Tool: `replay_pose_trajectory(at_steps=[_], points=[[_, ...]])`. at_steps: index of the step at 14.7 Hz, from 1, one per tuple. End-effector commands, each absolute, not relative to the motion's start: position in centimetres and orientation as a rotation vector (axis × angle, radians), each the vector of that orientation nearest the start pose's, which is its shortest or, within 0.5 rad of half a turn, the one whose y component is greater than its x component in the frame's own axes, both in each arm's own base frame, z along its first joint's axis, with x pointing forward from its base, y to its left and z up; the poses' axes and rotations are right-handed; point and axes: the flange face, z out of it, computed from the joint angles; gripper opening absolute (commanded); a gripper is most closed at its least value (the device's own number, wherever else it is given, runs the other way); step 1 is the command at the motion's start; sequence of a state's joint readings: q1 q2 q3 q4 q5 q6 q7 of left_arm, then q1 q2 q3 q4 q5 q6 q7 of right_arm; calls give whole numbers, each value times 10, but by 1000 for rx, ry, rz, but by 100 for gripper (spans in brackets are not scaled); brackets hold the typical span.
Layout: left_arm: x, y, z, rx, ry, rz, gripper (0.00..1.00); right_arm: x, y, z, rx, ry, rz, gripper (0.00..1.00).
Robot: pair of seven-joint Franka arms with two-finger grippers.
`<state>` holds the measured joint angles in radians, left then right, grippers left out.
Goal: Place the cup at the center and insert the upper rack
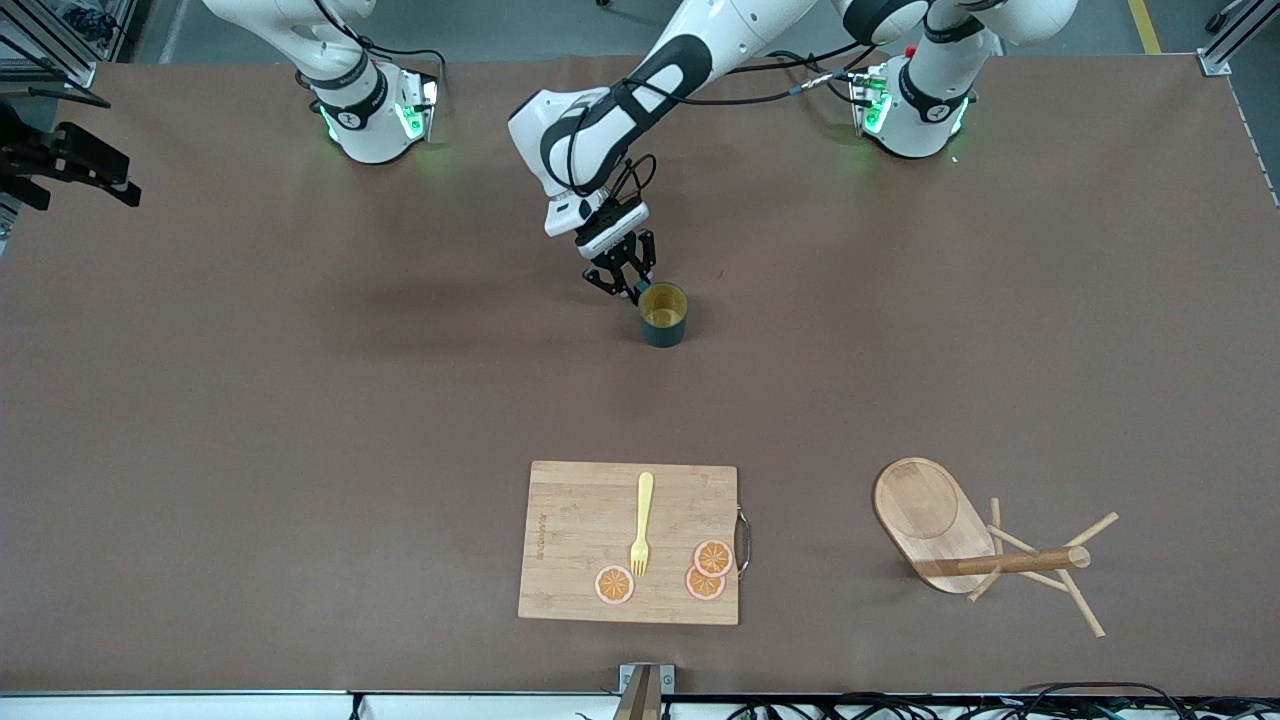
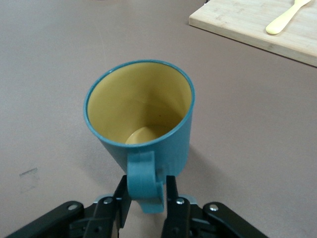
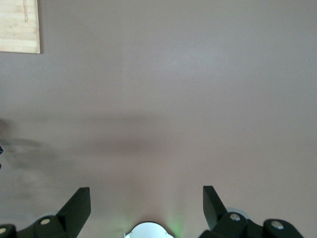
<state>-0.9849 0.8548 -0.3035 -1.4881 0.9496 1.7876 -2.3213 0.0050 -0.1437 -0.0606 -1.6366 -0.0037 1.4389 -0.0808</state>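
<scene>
The cup [image 1: 663, 315], dark teal with a mustard-yellow inside, stands upright near the middle of the table. My left gripper [image 1: 636, 290] reaches down to it, on the side toward the robots' bases. In the left wrist view the cup [image 2: 141, 116] fills the middle, and the left gripper [image 2: 144, 187] is closing on its loop handle, one finger on each side. The upper rack [image 1: 940, 535], a light wooden mug tree, stands upright near the front edge toward the left arm's end. My right gripper [image 3: 146, 191] hangs open over bare table with nothing between its fingers.
A bamboo cutting board [image 1: 570, 545] lies nearer the front camera than the cup. It carries a yellow fork [image 1: 641, 522] and three orange slices [image 1: 705, 570]. The same board's corner [image 3: 19, 25] shows in the right wrist view.
</scene>
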Motion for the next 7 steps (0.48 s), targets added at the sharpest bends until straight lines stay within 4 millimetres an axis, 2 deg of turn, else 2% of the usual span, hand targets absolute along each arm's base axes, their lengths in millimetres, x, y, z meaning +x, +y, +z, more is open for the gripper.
replay_pose_trajectory(at_steps=[1,3,5,6,7], points=[[284,-616,162,-2546,-817,-1001,25,489,-37,659,-3137,-3,46,100],[286,-615,162,-2543,-818,-1002,14,489,-39,658,-3128,15,47,100],[290,-616,171,-2547,-813,-1004,6,488,-44,655,-3100,40,60,100],[293,-616,182,-2550,-812,-1004,3,487,-44,656,-3098,42,62,100],[302,-619,206,-2565,-830,-1001,3,486,-42,657,-3099,37,60,100]])
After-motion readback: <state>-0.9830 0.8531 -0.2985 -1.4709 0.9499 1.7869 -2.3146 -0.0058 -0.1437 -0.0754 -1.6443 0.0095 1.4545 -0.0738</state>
